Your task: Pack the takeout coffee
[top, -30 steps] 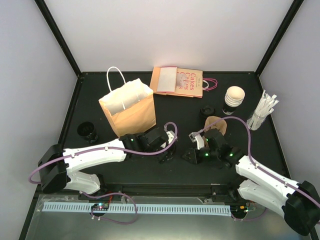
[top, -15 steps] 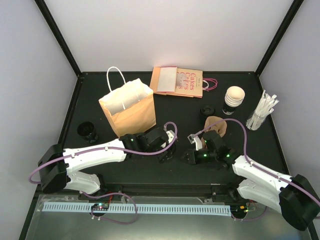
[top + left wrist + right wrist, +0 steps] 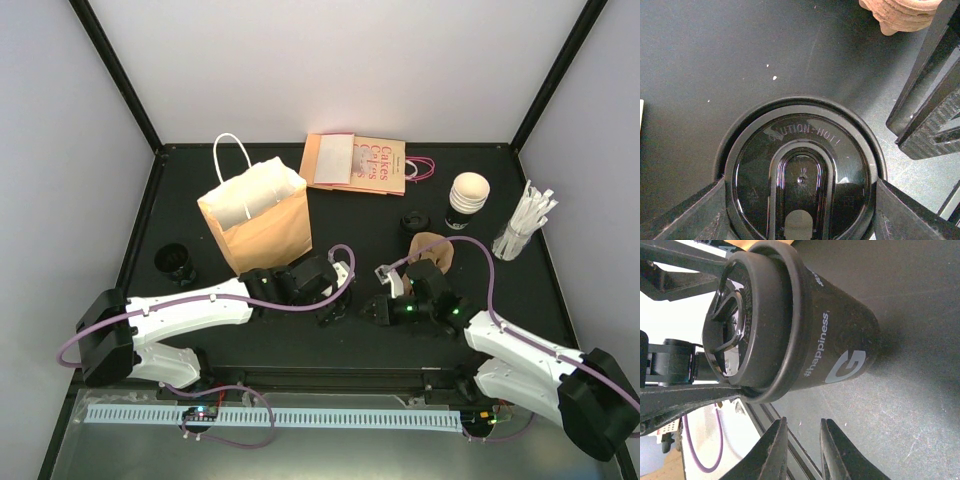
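A black paper cup point(image 3: 832, 340) printed "#happiness", black plastic lid point(image 3: 747, 315) on, stands on the dark tabletop point(image 3: 910, 410). The left gripper point(image 3: 736, 325) clasps its lidded rim. The right gripper point(image 3: 804, 424) hangs just beside it, narrowly parted, empty.

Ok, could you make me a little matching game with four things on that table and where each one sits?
Things:
1. lidded black cup
2. brown paper bag
3. white straws
4. open cup

Places:
a. far right edge
b. front middle
c. back left, standing upright
d. back right, just left of the straws

Pairs: 1-b, 2-c, 3-a, 4-d
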You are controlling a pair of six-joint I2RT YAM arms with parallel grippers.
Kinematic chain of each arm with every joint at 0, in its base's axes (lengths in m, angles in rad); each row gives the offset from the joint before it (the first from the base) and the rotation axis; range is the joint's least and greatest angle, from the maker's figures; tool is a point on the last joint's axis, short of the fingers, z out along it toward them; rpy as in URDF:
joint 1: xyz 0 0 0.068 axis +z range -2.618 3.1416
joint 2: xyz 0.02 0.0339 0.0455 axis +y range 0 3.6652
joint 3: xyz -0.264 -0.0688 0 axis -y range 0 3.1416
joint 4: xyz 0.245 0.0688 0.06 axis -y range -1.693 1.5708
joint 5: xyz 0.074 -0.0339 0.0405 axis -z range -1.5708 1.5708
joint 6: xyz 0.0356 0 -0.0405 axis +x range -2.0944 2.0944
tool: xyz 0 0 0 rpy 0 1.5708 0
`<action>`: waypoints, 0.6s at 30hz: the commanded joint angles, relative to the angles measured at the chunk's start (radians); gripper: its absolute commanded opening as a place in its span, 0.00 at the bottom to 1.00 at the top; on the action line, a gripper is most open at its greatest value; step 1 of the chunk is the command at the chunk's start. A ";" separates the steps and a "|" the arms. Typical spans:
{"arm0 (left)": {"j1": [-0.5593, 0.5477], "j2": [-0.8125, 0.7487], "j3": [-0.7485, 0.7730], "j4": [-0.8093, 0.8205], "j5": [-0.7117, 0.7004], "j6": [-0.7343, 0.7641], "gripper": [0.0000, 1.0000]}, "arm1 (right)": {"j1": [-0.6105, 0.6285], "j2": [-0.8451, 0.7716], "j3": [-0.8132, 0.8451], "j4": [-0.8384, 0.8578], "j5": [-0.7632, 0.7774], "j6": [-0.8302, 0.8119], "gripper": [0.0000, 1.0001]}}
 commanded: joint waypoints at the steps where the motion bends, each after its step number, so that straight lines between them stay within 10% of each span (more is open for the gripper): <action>1: -0.006 -0.016 0.011 0.012 -0.014 -0.004 0.59 | -0.003 0.012 0.001 0.048 -0.005 0.019 0.22; 18: -0.008 -0.012 0.007 0.014 -0.007 -0.005 0.59 | -0.003 0.071 0.041 0.125 -0.038 0.043 0.22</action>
